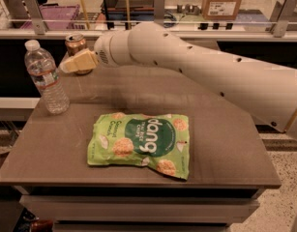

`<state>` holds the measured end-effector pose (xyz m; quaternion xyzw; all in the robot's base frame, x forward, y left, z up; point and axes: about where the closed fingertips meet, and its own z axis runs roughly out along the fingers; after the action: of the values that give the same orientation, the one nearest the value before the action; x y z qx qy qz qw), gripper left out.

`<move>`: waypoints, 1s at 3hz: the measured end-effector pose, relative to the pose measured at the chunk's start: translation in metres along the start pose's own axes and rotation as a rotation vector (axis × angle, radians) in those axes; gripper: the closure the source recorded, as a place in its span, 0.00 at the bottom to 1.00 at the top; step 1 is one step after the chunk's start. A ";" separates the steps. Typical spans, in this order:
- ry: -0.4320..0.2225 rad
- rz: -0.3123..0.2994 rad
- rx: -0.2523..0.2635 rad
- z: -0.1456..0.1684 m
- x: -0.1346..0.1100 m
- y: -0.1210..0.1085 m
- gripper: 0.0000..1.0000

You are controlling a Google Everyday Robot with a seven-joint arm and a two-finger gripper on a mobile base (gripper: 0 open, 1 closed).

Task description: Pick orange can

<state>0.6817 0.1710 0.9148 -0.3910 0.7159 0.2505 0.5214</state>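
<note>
On the table (225, 149), at the far left corner: orange can (75, 42), upright. Directly before its lower part: gripper (73, 63), extended from the right side on the arm (211, 76). Left of the can and nearer: water bottle (46, 79), upright. At the front middle: chip bag (141, 144), lying flat, apart from the rest.

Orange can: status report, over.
Gripper at back corner of table, directly in front of orange can. Can upright, not lifted. Water bottle stands close beside it; chip bag well clear.
</note>
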 end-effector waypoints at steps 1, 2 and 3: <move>-0.043 -0.008 -0.001 0.016 -0.002 -0.004 0.00; -0.072 -0.016 -0.032 0.039 -0.005 -0.009 0.00; -0.091 -0.019 -0.072 0.062 -0.011 -0.016 0.00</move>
<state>0.7312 0.2127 0.9055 -0.4045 0.6784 0.2887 0.5411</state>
